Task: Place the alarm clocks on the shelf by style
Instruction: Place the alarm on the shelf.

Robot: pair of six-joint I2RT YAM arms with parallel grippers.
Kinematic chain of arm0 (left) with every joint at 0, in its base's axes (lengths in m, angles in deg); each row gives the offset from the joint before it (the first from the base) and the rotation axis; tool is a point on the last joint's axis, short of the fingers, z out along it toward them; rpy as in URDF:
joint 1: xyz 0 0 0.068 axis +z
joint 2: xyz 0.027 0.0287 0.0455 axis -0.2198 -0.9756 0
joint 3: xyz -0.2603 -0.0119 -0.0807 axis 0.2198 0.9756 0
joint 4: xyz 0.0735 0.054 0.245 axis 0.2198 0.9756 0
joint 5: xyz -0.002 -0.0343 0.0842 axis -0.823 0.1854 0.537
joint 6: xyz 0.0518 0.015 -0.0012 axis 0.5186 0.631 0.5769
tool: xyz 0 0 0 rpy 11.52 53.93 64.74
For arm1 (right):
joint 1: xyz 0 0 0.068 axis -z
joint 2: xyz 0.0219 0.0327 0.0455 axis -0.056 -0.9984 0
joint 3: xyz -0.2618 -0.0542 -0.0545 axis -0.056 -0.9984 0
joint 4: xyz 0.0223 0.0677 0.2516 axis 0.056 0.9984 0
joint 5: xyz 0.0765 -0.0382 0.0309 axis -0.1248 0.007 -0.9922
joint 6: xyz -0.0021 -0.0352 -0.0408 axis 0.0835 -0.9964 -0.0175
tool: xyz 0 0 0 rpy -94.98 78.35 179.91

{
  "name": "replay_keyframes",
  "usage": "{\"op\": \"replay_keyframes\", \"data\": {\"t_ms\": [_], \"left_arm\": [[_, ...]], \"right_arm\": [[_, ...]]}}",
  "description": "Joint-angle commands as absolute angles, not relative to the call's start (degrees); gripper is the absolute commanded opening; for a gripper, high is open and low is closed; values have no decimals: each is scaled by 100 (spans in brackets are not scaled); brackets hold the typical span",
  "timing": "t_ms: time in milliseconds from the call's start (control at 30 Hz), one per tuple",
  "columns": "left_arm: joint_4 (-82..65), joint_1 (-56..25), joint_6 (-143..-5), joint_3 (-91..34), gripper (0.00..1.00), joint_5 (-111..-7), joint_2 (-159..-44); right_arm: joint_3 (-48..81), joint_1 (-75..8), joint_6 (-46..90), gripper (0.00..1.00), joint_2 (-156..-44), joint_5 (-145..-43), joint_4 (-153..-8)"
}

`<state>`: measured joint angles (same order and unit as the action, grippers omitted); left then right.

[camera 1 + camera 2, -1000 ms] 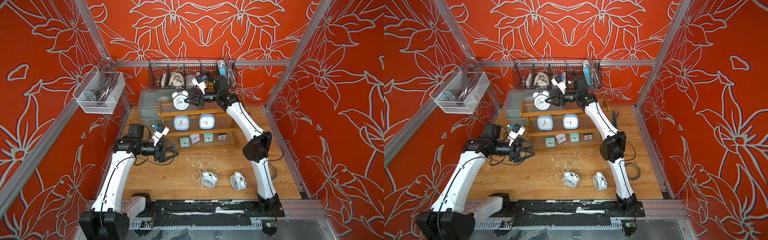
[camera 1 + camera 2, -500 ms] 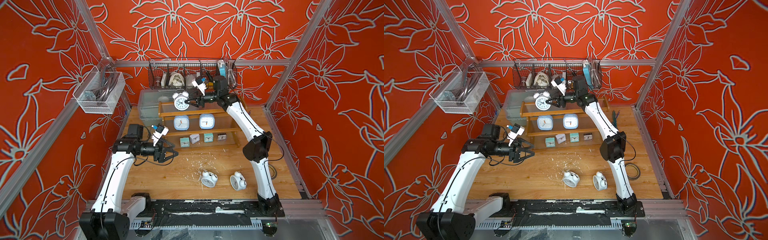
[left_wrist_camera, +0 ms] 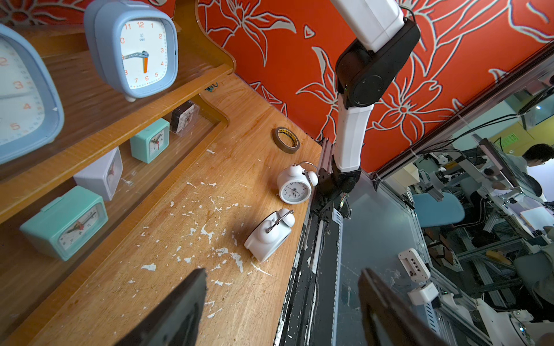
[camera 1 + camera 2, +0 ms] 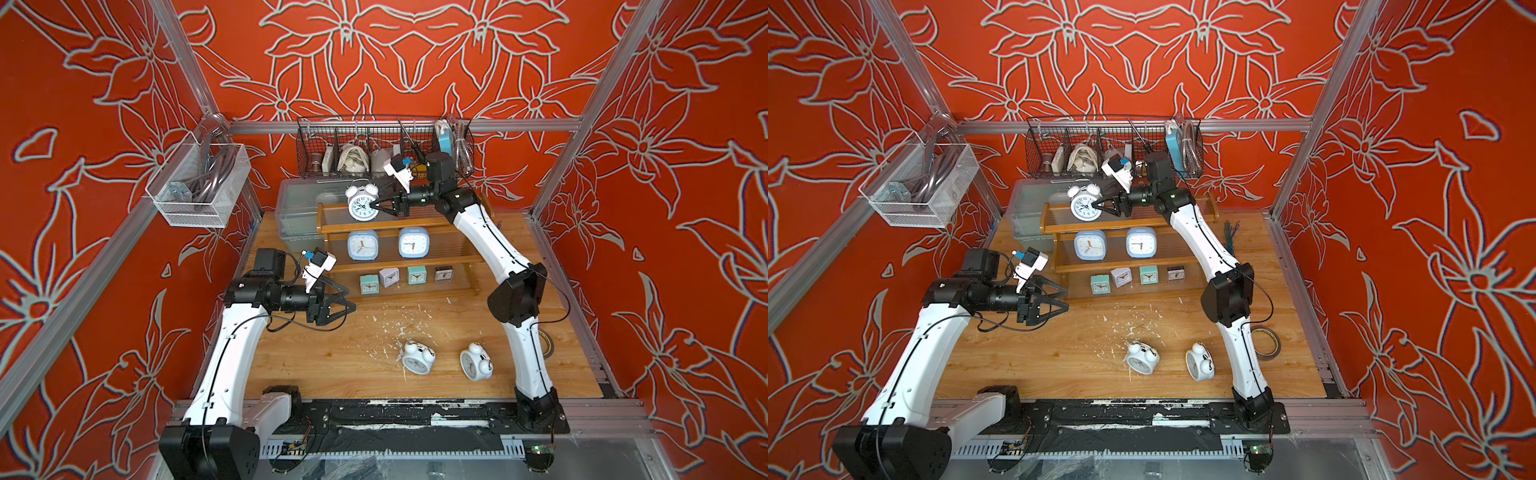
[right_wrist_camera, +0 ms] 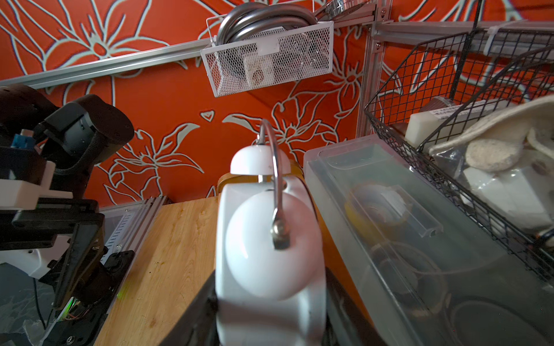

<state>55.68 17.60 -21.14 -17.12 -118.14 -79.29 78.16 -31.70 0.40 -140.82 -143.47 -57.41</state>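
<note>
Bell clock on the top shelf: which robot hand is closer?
Right. The right gripper grips the bell clock on the shelf's top tier; the left gripper hangs open near the bottom tier.

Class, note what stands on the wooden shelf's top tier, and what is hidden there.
On the top tier of the shelf stands one white twin-bell clock, held between the jaws of the right end effector. That arm covers part of the tier; anything beneath it is hidden.

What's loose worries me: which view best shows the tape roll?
Left wrist view: the brown tape roll lies whole, unobstructed. Both top views show it partly behind the right arm; the right wrist view misses it.
</note>
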Motion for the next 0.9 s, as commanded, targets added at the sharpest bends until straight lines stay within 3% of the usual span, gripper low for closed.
{"op": "replay_keyframes", "data": {"t_ms": [0,200,300,333,367,400,867], "left_arm": [[5654,1807,-1989,-1642,80,-11980,-7844],[5672,1824,-1973,-1645,80,-11989,-7830],[5678,1832,-1964,-1641,80,-11998,-7825],[5682,1841,-1964,-1645,80,-11998,-7814],[5684,1845,-1964,-1644,80,-11998,-7818],[5680,1842,-1964,-1645,80,-12006,-7821],[5437,1843,-1877,-1431,82,-12208,-7826]], "right_arm": [[7552,-3198,-153,53,-13933,-14075,-5514],[7488,-3197,-206,59,-13866,-14040,-5459],[7489,-3200,-200,68,-13815,-14038,-5411],[7484,-3203,-201,72,-13806,-14030,-5395],[7489,-3197,-207,98,-13779,-14027,-5372],[7488,-3204,-203,100,-13753,-14014,-5346],[6646,-3200,-345,100,-12838,-13521,-5336]]}}
